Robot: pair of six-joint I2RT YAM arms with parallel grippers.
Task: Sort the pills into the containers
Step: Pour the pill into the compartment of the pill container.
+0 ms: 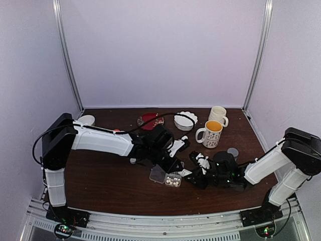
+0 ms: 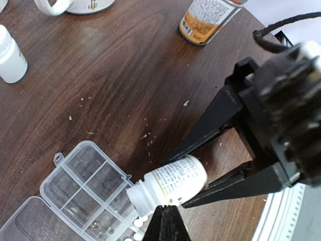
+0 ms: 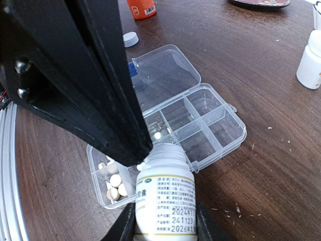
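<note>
The clear pill box (image 3: pixel 215 125) lies open on the brown table, its lid (image 3: pixel 160 73) folded flat to its left. Several cream pills (image 3: pixel 114 185) sit in its near-left cells (image 3: pixel 103 175); the other containers look empty of pills. My right gripper (image 3: pixel 165 223) is shut on a white labelled bottle (image 3: pixel 165 201), uncapped and tipped with its mouth over the box's edge. My left gripper (image 2: pixel 168 217) is shut with nothing in it, its tips right at the bottle (image 2: pixel 173 182) near the neck. A few pills (image 2: pixel 138 222) lie below the mouth. From above, both grippers meet at the pill box (image 1: pixel 161 174).
Two mugs (image 1: pixel 210 133) (image 1: pixel 218 115), a white bowl (image 1: pixel 185 120) and a red plate (image 1: pixel 150 120) stand at the back. A grey-topped orange-and-white jar stands near the right arm. An orange bottle (image 2: pixel 205 17), a white bottle (image 2: pixel 10 55) and a white cap (image 3: pixel 130 38) stand nearby.
</note>
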